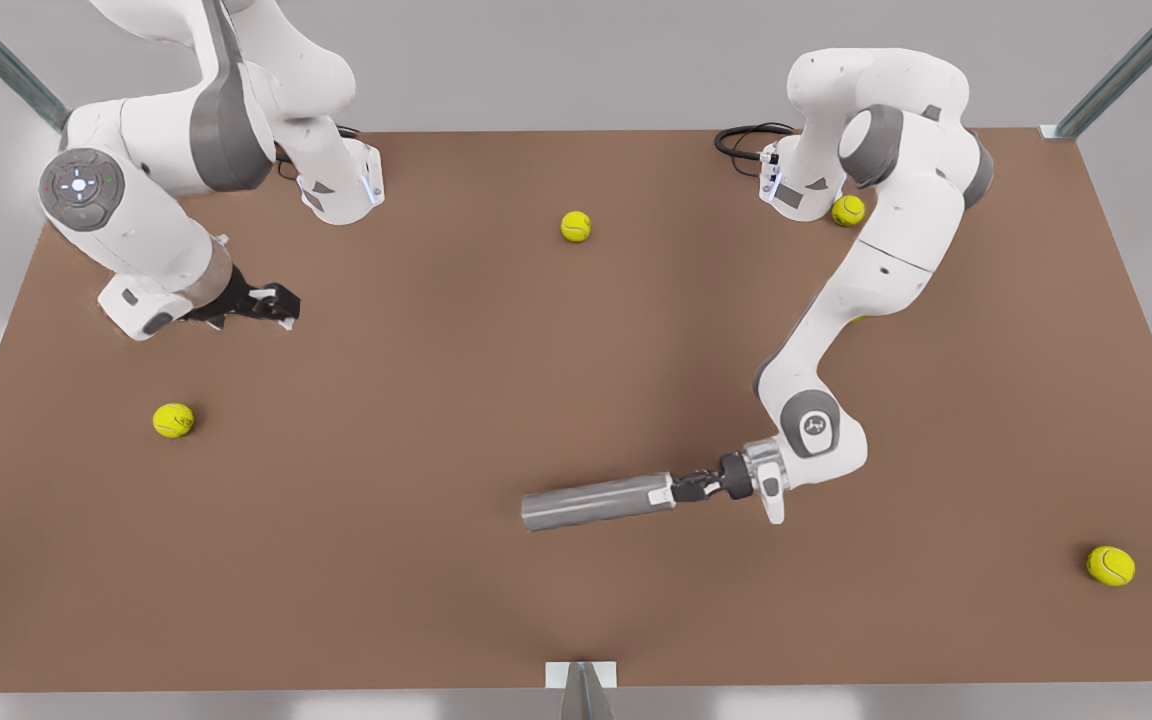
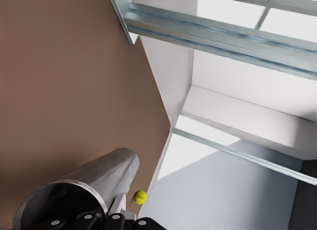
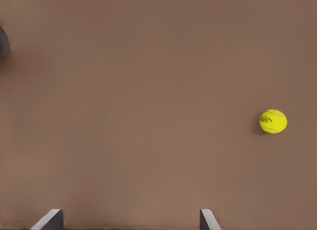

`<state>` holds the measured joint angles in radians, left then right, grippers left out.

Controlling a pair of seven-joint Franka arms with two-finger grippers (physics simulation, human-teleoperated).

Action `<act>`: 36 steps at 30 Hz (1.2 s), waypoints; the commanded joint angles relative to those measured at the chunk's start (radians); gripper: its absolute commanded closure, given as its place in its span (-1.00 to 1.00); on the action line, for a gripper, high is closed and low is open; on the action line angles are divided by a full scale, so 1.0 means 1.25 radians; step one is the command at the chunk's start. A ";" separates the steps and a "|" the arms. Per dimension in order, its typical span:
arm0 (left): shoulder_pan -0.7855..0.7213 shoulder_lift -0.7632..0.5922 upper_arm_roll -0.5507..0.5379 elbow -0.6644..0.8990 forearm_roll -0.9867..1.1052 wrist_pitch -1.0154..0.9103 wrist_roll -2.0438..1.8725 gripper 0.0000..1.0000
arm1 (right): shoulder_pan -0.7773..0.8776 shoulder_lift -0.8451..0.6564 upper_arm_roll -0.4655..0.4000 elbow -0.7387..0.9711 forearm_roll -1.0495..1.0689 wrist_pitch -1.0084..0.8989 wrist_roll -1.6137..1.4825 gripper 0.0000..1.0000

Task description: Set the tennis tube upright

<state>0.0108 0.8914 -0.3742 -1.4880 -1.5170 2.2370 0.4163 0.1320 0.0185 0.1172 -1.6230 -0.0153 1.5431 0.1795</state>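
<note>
The left gripper (image 1: 678, 488) clamps one end of the long grey metallic tennis tube (image 1: 591, 502) (lying flat on the brown table (image 1: 436, 400)), while the right gripper (image 1: 276, 305) waits open, well apart.

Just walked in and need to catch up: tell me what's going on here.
The left gripper is clamped on one end of the tennis tube, which lies lengthwise, not upright, near the front edge of the brown table. The right gripper waits open above the table on the front view's left, holding nothing. Five tennis balls are scattered about, the nearest to that idle gripper at.
</note>
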 commanded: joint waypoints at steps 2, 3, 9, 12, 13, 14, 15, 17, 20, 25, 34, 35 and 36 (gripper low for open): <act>0.002 0.000 0.000 0.000 0.047 -0.003 -0.002 0.57 | 0.006 0.000 0.001 0.000 0.000 0.000 0.000 -1.00; 0.004 0.000 0.000 0.000 0.048 -0.003 -0.002 0.57 | 0.006 0.000 0.001 0.000 0.000 0.000 0.000 -1.00; 0.016 -0.034 0.000 -0.009 0.100 -0.013 -0.058 0.57 | 0.006 0.000 0.001 0.000 0.000 0.000 0.000 -1.00; 0.023 -0.048 0.001 -0.010 0.163 -0.011 -0.104 0.57 | 0.006 0.002 0.001 -0.002 0.000 0.000 0.000 -1.00; 0.023 -0.054 0.002 -0.011 0.166 -0.011 -0.108 0.57 | 0.006 0.002 0.001 -0.004 0.000 0.005 0.000 -1.00; 0.026 -0.057 0.002 -0.011 0.199 -0.011 -0.122 0.57 | 0.006 0.002 0.001 -0.004 0.000 0.004 0.000 -1.00; 0.032 -0.066 0.002 -0.006 0.251 -0.014 -0.167 0.57 | 0.006 0.004 0.001 -0.002 0.000 0.005 0.001 -1.00; 0.040 -0.076 0.002 -0.004 0.304 -0.024 -0.194 0.57 | 0.007 0.004 0.001 -0.002 0.000 0.005 0.001 -1.00; 0.056 -0.092 0.002 -0.002 0.389 -0.036 -0.240 0.57 | 0.008 0.004 0.001 -0.002 0.000 0.010 0.001 -1.00; 0.070 -0.112 0.005 0.005 0.474 -0.063 -0.301 0.57 | 0.008 0.005 0.011 -0.004 0.001 0.011 0.022 -1.00; 0.071 -0.120 0.007 0.088 0.644 -0.143 -0.435 0.57 | 0.008 0.010 0.012 -0.005 0.001 0.010 0.022 -1.00; 0.071 -0.122 0.009 0.091 0.645 -0.146 -0.435 0.57 | 0.008 0.010 0.012 -0.005 0.001 0.011 0.022 -1.00; 0.074 -0.123 0.009 0.091 0.645 -0.151 -0.436 0.57 | 0.008 0.010 0.012 -0.005 0.001 0.011 0.022 -1.00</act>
<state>0.1029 0.7379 -0.3635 -1.3716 -0.7213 2.0425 -0.1314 0.0480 0.0318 0.1314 -1.6291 -0.0138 1.5570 0.2071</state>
